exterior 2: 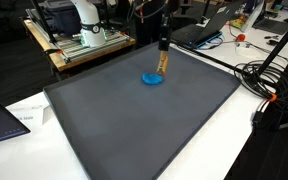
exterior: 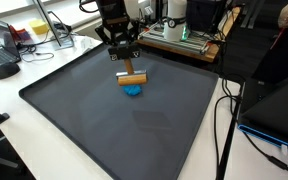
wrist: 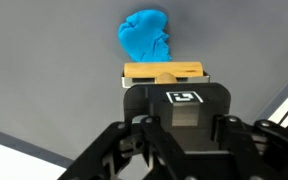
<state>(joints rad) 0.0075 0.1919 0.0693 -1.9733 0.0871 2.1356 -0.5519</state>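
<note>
Wrist view shows a roller [wrist: 162,72] gripped by its handle, so it hangs upright over the mat [wrist: 44,60]. In an exterior view my fingers [exterior: 117,56] are narrow, clamped on it. The lump [wrist: 146,38] lies just beyond the roller's lower edge; they perhaps touch, but I cannot tell.

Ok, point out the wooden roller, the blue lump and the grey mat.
wooden roller [wrist: 144,70]: wrist view, on its pale face.
blue lump [exterior: 132,89]: in an exterior view, on its middle.
grey mat [exterior 2: 144,125]: in an exterior view, on a bare patch.
</note>
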